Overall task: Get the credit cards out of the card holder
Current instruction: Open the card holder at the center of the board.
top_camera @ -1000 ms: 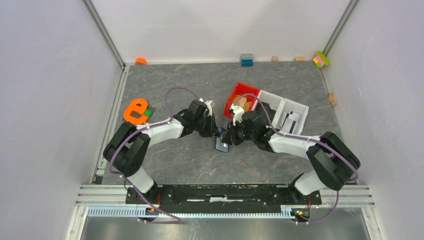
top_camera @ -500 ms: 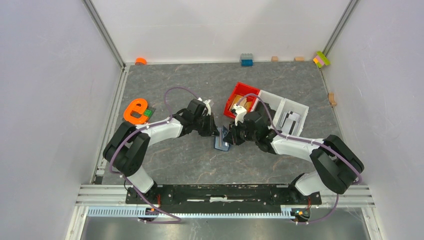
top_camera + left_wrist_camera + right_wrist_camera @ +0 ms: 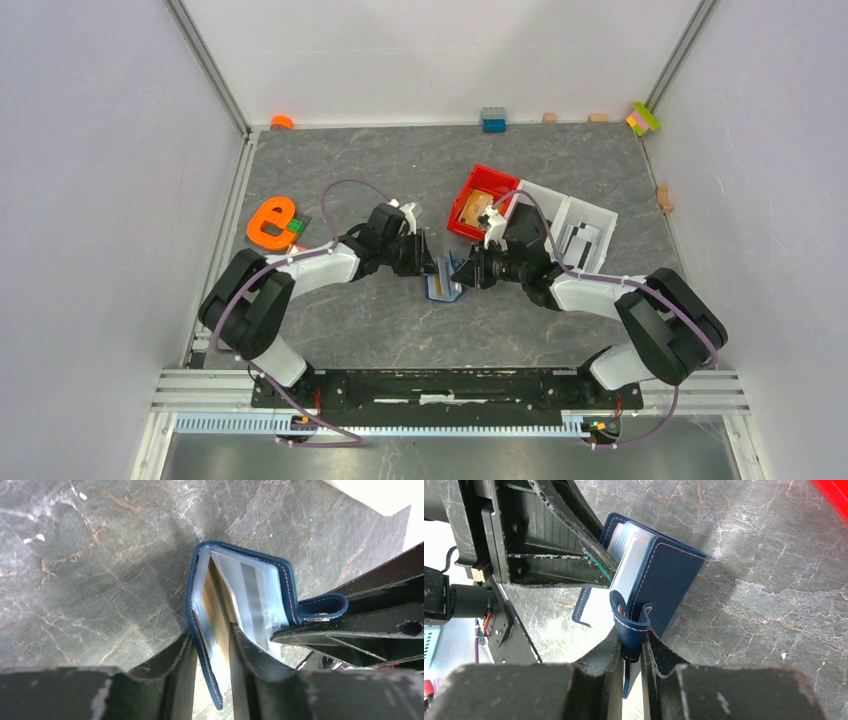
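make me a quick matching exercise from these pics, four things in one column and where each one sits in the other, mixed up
Things
1. card holder
2. red tray
3. orange letter e
4. blue brick

Places
A. at the foot of the back wall
B. left side of the table
C. middle of the table
D. right beside the white tray

Pairs: 1-C, 2-D, 3-B, 4-A
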Controlling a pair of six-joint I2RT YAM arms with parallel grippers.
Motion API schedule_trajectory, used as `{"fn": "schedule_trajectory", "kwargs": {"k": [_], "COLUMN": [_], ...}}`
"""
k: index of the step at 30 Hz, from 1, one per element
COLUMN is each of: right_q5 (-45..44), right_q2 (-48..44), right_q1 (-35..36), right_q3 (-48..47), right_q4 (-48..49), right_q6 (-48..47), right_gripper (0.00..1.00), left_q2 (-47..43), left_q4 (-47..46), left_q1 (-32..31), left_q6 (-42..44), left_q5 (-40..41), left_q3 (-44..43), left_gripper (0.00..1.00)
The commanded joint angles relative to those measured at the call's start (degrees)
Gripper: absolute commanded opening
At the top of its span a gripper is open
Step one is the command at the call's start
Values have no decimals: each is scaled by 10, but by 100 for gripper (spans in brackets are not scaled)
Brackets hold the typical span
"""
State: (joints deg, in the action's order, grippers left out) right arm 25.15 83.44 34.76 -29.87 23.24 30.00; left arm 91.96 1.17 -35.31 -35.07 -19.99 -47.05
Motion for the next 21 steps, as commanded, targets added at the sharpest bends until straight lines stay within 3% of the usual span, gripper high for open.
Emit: {"fn": "schedule_trajectory", "kwargs": {"k": [1,6,13,18,21], "right_q5": [22,19,19,18,1], "right_q2": [-3,0,-4,-6,-11], "right_q1": [-8,-15,-16,-16,-16], "right_q3": [6,8,10,10,6], "right_q4": [47,43,46,44,27], "right_q6": [13,14,16,14,6], "right_gripper": [11,11,11,12,27], "left_q2": [-37,-60,-78,-31,-11], "left_q4": [-34,-47,-61,-36,-18], "left_q1": [2,2,2,2,2], "left_q6": [-8,-11,-11,-7,-2], "left_q5": [-13,-17,-31,-37,-24], "left_q3": [13,28,38,12,-2], "left_gripper": [41,56,62,50,36]}}
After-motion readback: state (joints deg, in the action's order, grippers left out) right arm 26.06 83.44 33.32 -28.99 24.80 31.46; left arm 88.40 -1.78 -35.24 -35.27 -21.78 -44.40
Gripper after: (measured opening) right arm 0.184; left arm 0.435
